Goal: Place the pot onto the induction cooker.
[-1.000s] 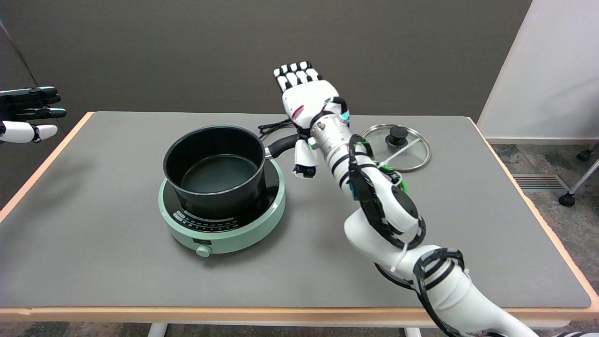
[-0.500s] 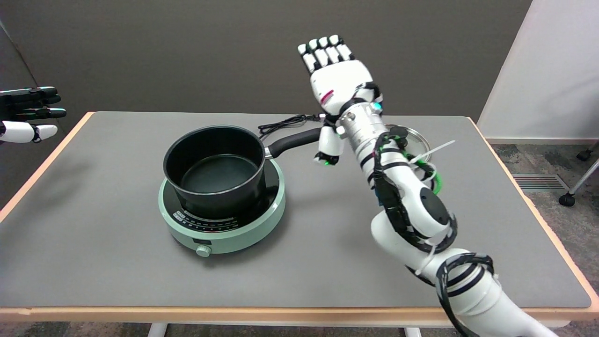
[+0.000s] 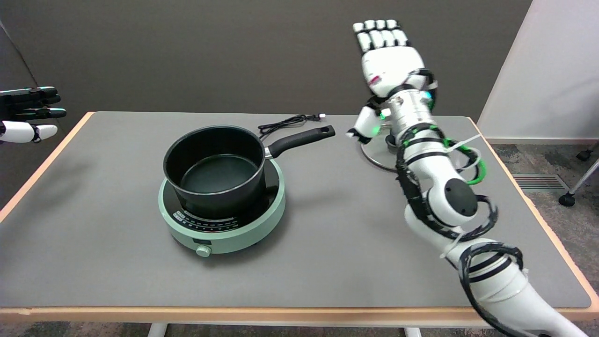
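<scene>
A black pot (image 3: 215,168) with a long black handle (image 3: 302,138) stands upright on the round mint-green induction cooker (image 3: 222,220) at the table's middle left. Its handle points to the right and back, free of any grip. My right hand (image 3: 386,65) hangs in the air well to the right of the handle, above the far right of the table. Its fingers are stretched out straight and it holds nothing.
A glass lid (image 3: 376,157) lies behind my right forearm, mostly hidden. The cooker's black cord (image 3: 285,122) lies coiled behind the pot. The idle left hand (image 3: 28,114) hovers at the upper left. The table's (image 3: 93,262) orange edge runs along the front and sides.
My right hand has pulled away from the pot handle, rising and moving to the right, now covering the glass lid. The pot and the cooker have stayed still.
</scene>
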`<state>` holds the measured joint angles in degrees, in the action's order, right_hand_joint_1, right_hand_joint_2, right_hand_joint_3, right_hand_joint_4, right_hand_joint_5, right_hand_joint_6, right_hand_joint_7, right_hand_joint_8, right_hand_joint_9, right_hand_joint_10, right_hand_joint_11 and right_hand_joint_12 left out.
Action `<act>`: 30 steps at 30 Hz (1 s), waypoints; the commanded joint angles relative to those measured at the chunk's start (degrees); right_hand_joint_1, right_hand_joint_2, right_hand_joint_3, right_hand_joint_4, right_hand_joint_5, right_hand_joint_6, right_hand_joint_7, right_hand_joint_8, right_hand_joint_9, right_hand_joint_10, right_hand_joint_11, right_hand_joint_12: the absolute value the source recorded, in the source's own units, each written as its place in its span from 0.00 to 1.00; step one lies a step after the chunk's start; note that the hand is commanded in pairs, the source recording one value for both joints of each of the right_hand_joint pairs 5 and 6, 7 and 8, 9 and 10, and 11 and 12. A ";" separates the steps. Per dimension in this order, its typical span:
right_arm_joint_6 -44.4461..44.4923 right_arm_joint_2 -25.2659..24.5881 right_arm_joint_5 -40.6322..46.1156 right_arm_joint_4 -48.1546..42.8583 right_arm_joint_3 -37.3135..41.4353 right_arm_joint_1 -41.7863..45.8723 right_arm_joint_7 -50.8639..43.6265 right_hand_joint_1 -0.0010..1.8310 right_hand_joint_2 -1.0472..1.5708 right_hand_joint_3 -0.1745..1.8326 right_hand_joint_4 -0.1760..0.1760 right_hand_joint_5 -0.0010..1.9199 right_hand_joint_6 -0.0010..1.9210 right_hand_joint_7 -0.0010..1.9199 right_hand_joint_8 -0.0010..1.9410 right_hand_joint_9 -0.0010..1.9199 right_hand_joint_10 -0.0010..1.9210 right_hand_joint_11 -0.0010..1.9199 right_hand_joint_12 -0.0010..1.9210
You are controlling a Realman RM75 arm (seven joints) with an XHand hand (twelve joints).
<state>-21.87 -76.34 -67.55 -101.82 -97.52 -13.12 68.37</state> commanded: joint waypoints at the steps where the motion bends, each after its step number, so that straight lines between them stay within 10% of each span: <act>1: 6.95 6.91 1.49 8.97 19.25 0.40 29.23 0.57 0.20 0.73 0.46 0.04 0.04 0.04 0.04 0.04 0.04 0.04 0.04; 9: 21.40 7.95 22.56 16.62 31.40 -0.02 33.95 0.56 0.22 0.73 0.44 0.07 0.07 0.07 0.07 0.07 0.07 0.07 0.07; 11: 26.06 8.00 26.06 17.44 34.08 0.57 33.84 0.56 0.24 0.72 0.00 0.09 0.09 0.09 0.09 0.09 0.09 0.09 0.09; 30: 43.82 9.49 33.39 15.82 39.76 7.28 33.90 0.59 0.29 0.62 0.00 0.10 0.10 0.10 0.09 0.10 0.10 0.10 0.10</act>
<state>7.70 -68.69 -45.66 -88.22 -64.39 -9.66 98.51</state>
